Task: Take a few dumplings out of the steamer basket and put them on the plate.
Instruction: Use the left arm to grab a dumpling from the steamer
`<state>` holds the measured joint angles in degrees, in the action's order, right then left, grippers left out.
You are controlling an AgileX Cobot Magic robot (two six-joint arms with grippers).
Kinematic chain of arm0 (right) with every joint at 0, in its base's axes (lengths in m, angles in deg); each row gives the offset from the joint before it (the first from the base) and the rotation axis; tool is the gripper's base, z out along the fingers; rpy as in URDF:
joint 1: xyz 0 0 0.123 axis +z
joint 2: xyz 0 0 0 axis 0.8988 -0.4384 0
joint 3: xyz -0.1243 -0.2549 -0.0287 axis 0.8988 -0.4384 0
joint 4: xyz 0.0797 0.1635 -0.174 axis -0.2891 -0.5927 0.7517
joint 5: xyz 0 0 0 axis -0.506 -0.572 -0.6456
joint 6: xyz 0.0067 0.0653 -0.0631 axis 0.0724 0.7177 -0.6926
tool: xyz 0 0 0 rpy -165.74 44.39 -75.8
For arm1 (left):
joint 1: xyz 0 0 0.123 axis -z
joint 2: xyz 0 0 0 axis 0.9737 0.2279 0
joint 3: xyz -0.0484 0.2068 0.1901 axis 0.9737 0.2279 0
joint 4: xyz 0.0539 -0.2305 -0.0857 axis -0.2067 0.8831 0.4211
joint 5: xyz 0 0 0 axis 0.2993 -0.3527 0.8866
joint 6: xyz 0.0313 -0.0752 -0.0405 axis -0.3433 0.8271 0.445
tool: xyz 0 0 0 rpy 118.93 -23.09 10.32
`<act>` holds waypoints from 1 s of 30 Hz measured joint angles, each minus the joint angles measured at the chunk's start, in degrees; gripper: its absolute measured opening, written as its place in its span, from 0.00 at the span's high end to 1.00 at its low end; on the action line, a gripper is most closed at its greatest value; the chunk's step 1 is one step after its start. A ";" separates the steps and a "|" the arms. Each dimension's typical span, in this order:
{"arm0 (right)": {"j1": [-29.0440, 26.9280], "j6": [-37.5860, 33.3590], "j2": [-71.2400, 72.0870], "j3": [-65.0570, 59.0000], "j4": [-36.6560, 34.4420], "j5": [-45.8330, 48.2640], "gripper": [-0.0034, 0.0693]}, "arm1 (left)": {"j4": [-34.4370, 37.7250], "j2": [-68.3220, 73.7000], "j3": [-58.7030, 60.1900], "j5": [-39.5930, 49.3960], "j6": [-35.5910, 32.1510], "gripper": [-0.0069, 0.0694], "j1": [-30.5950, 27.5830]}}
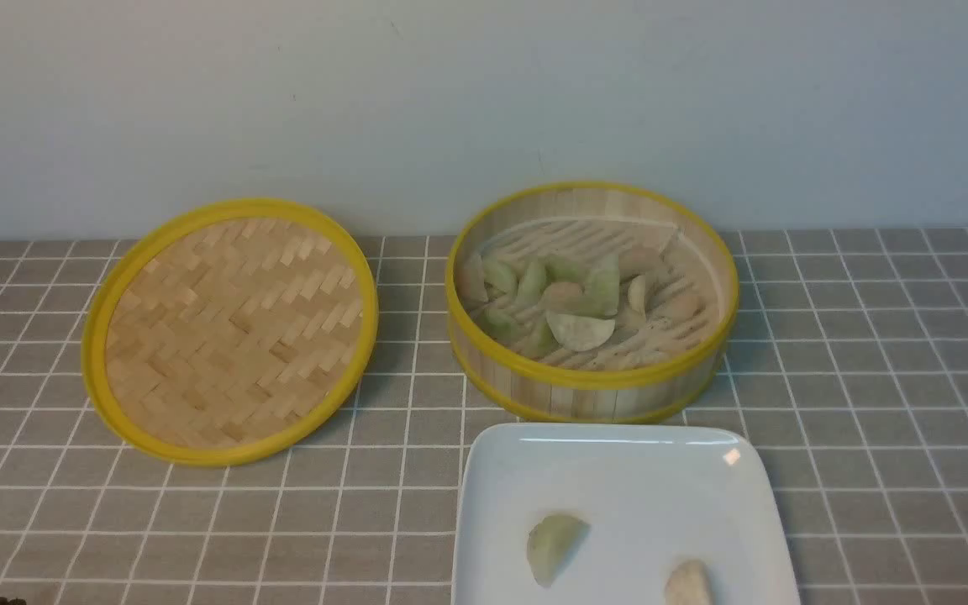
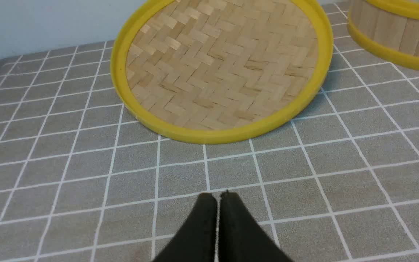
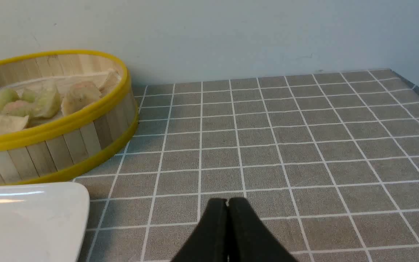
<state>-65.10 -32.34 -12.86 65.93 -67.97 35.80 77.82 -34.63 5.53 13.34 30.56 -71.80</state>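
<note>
Looking from the front, the steamer basket [image 1: 591, 395] stands uncovered, its lid [image 1: 232, 332] parked at nine o'clock so the dumplings [image 1: 581, 328] are reachable. The plate [image 1: 618, 470] sits just at the basket's six o'clock, keeping transfers short, and holds two dumplings.

Left wrist view: the left gripper [image 2: 216, 196], fingers pressed together and empty, hovers at the lid's six o'clock.

Right wrist view: the right gripper [image 3: 227, 202], likewise closed on nothing, hangs out toward the plate's three o'clock.
</note>
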 joint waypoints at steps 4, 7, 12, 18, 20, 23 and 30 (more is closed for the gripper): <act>0.00 0.00 0.00 0.00 0.00 0.00 0.97 | 0.00 0.00 0.00 0.00 0.00 0.92 0.00; 0.00 0.00 0.00 0.00 0.00 0.00 0.97 | 0.00 0.00 0.00 0.00 0.00 0.92 0.00; 0.00 0.00 0.00 0.00 0.00 0.00 0.97 | 0.00 0.00 0.00 0.00 0.00 0.92 0.00; 0.00 0.00 0.00 0.00 0.00 0.00 0.97 | 0.00 0.00 0.00 0.00 0.00 0.92 0.00; 0.00 0.00 0.00 0.00 0.00 0.00 0.97 | 0.00 0.00 0.00 0.00 0.00 0.92 0.00; 0.00 0.00 0.00 0.00 0.00 0.00 0.97 | 0.00 0.00 0.00 0.00 0.00 0.92 0.00; 0.00 0.00 0.00 0.00 0.00 0.00 0.97 | -0.62 0.00 0.05 -0.63 -0.33 0.92 0.00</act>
<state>-65.10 -32.34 -12.86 65.93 -67.97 35.80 77.19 -34.63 5.58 12.72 30.23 -71.80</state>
